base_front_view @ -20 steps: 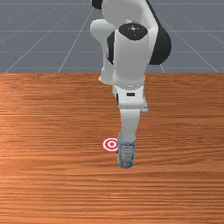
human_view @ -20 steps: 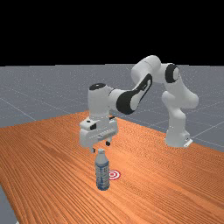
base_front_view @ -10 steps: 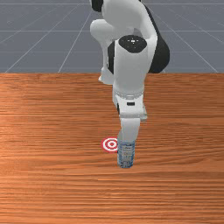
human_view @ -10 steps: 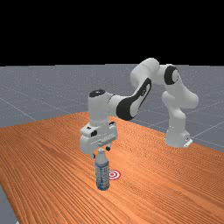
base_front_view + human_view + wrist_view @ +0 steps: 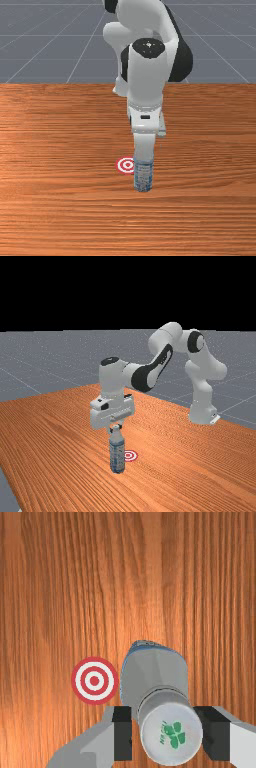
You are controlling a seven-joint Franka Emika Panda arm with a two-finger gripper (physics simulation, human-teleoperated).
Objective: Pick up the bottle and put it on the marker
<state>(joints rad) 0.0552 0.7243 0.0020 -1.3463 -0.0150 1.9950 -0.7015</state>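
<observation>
In the far view my gripper [image 5: 115, 429] is at the top of the upright bottle [image 5: 117, 452], its fingers drawn in on both sides of the cap. The wrist view has my gripper [image 5: 167, 733] shut on the bottle's top, around the white cap [image 5: 171, 734] with a green clover print. In the front view the hand hides the bottle's upper part, and the blue-grey label [image 5: 143, 176] shows below it. Beside the bottle, on the front view's left, lies the red-and-white ringed marker [image 5: 126, 165]; it is also next to the bottle in the wrist view [image 5: 94, 681].
The wooden table [image 5: 60, 150] spreads around the bottle and marker. Behind, on the far view's right, the arm's base [image 5: 202, 410] stands on the table.
The fingers have come together from wide apart onto the bottle's top. Since half a second ago my hand has shifted slightly toward the front view's left, and the bottle's label has turned a little.
</observation>
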